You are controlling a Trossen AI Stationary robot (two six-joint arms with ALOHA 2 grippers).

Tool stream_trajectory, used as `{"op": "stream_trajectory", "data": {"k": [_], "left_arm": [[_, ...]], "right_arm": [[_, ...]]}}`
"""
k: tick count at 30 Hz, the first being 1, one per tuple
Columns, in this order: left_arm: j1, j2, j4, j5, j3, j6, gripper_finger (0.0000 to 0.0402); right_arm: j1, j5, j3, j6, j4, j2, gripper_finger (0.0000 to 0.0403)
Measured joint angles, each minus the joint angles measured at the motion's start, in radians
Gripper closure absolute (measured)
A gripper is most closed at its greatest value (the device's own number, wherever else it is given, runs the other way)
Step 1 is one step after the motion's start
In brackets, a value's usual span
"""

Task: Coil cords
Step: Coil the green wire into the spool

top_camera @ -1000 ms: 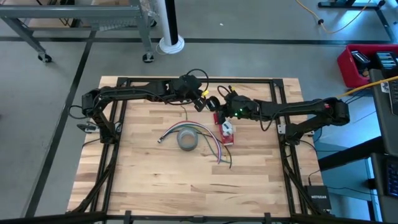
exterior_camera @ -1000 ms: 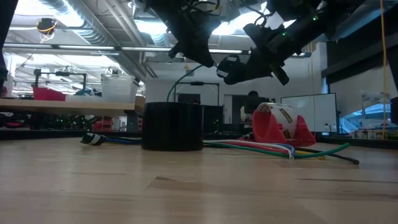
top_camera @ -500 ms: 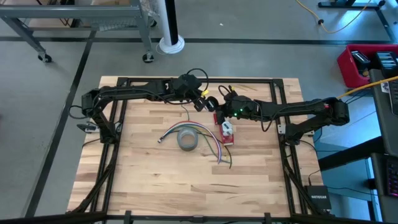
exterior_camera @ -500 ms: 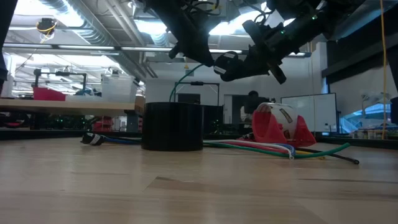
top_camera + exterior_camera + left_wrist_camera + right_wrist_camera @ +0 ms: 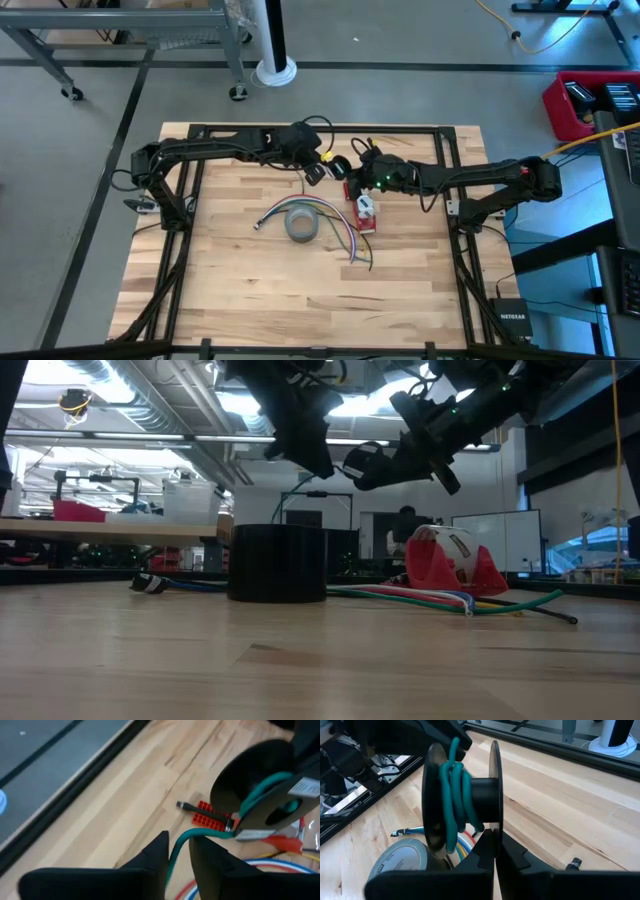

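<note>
Table (image 5: 250, 290): wooden, spare cords lying by tape roll (image 5: 301, 223).
Right gripper (image 5: 492, 851): pinches spool (image 5: 462, 805), steadying it for winding.
Left gripper (image 5: 179, 851): narrow, loosely guiding green cord (image 5: 207, 833).

This is a lab or workshop with an industrial look. The wooden bench (image 5: 250, 290) sits in a black metal frame on a grey concrete floor (image 5: 400, 40). A wheeled metal rack (image 5: 150, 40) stands nearby. Exposed ducts and pipes (image 5: 150, 420) run under the ceiling, with shelving and a red bin (image 5: 78, 510) behind, and a whiteboard (image 5: 505, 540).
</note>
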Motion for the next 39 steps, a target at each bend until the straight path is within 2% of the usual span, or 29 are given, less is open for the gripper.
{"op": "stream_trajectory", "data": {"k": [6, 17, 19, 24, 26, 35, 39], "left_arm": [[0.0, 0.0, -0.061, 0.003, 0.0, -0.003, 0.0301], [-0.008, 0.0, -0.126, -0.013, 0.0, 0.028, 0.0298], [-0.013, 0.0, -0.151, -0.037, 0.0, 0.026, 0.0298], [-0.035, 0.0, -0.202, -0.195, 0.0, 0.0, 0.0298], [-0.045, 0.0, -0.188, -0.225, 0.0, 0.004, 0.0298], [-0.059, 0.0, -0.149, -0.228, 0.0, 0.013, 0.0298], [-0.08, 0.0, -0.15, -0.217, 0.0, -0.015, 0.0298]], "right_arm": [[0.0, 0.002, 0.0, 0.0, 0.001, -0.002, 0.04], [0.0, 0.002, 0.0, 0.0, 0.033, -0.035, 0.04], [0.0, 0.003, 0.0, 0.0, 0.03, -0.037, 0.04], [0.0, 0.003, 0.0, 0.0, 0.031, -0.037, 0.04], [0.0, 0.003, 0.0, 0.0, 0.029, -0.037, 0.04], [0.0, 0.005, 0.0, 0.0, 0.029, -0.037, 0.04], [-0.001, 0.052, 0.0, -0.004, 0.025, -0.037, 0.04]]}}
